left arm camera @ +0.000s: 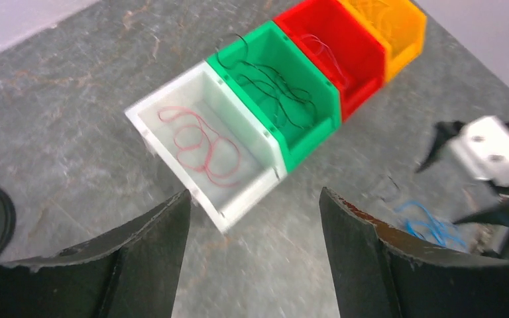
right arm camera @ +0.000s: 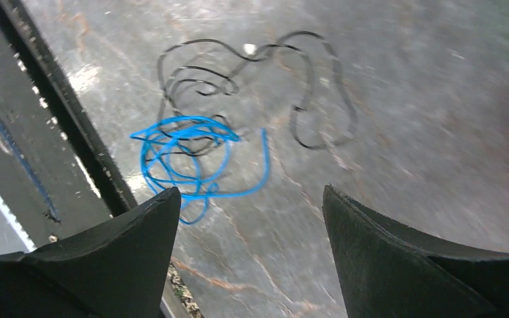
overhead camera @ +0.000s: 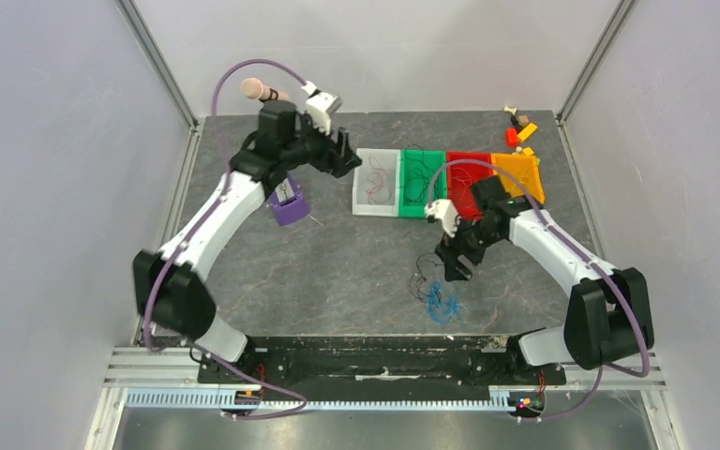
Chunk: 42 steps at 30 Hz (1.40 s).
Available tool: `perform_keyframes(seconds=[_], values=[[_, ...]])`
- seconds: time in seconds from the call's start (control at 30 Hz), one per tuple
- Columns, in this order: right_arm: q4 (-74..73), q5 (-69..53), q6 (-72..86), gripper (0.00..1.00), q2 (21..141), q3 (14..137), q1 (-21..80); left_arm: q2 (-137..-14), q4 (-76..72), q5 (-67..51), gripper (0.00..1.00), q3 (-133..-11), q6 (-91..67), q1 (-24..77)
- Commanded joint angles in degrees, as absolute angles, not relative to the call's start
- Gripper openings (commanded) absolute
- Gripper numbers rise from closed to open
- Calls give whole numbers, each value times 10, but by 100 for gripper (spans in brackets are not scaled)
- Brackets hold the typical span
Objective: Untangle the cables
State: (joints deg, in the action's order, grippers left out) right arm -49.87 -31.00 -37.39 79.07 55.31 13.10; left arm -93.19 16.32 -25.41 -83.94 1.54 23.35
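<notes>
Cable sorting, mid-task: my left jaws hang spread and empty above the white bin (left arm camera: pixel 166 88), where a single red cable (left arm camera: pixel 199 142) lies coiled, apparently filed by colour. Touching the white bin's side is a green bin (left arm camera: pixel 305 149) holding black cables (left arm camera: pixel 275 86). Past that, further from the white bin, stand a red bin (left arm camera: pixel 361 96) and an orange bin (left arm camera: pixel 404 50).

My right jaws, also spread and gripping nothing, hover over what is left. A blue cable (right arm camera: pixel 185 156) lies bunched against a black cable (right arm camera: pixel 252 79) on the bare table (overhead camera: pixel 337 272), to the right of the white bin and nearer my bases. The wide stance suits, I judge, a drop onto one strand.

Whether blue and black are knotted or merely overlapping I cannot tell — a blue loop slips behind one of my fingers (right arm camera: pixel 106 265). What the red and orange bins hold shows only as faint lines, and from above my right arm covers part of the red bin.
</notes>
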Motion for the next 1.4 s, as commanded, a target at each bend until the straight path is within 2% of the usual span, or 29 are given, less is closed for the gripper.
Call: perform_keyframes(seconds=[0.0, 0.17, 0.23, 0.27, 0.33, 0.37, 0.4, 0.47, 0.57, 0.63, 0.93, 1.1, 1.37], values=[[-477, -307, -384, 81, 819, 531, 193, -823, 228, -337, 78, -741, -47, 226], [-407, -312, -353, 78, 859, 489, 255, -694, 159, -357, 79, -577, -129, 220], [-366, -308, -342, 73, 877, 472, 278, -664, 131, -371, 78, -528, -173, 216], [-345, -303, -330, 68, 888, 466, 286, -652, 121, -379, 77, -510, -195, 215], [-317, -301, -321, 49, 911, 473, 299, -634, 100, -396, 75, -473, -219, 214], [-308, -304, -310, 32, 923, 488, 305, -626, 94, -404, 73, -461, -223, 213], [-305, -319, -304, 19, 929, 511, 308, -619, 89, -409, 71, -451, -225, 212], [-301, -356, -290, 2, 931, 558, 313, -608, 85, -413, 69, -437, -223, 211], [-303, -407, -276, 0, 913, 614, 316, -612, 85, -428, 68, -423, -233, 211], [-311, -437, -281, 0, 873, 628, 315, -635, 66, -445, 72, -403, -244, 218], [-326, -446, -283, 0, 782, 616, 315, -715, -69, -459, 77, -409, -300, 262], [-276, -454, -258, 0, 734, 583, 316, -749, -119, -438, 79, -413, -337, 311], [-261, -474, -244, 0, 728, 593, 321, -820, -241, -439, 80, -402, -491, 349]])
